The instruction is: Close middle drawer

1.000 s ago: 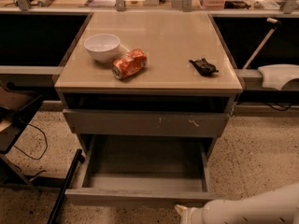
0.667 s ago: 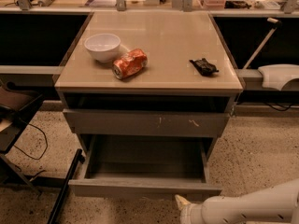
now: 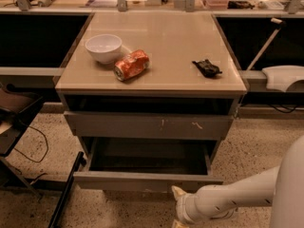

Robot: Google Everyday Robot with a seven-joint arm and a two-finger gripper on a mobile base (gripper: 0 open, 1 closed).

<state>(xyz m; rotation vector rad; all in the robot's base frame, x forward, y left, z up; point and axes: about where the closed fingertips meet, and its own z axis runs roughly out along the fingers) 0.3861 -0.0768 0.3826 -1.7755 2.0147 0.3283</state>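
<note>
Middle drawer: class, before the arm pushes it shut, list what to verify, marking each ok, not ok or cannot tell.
1. Middle drawer shut: not ok, it stands pulled out.
2. Gripper before the drawer's front, toward its right: ok.
3. Gripper touching that front: cannot tell.
4. Nothing sticking over the drawer's rim: ok.
5. Can and bowl back from the cabinet top front edge: ok.

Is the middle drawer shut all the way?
No, the middle drawer stands pulled out from the cabinet, its inside showing, with the gripper just below its front.
</note>
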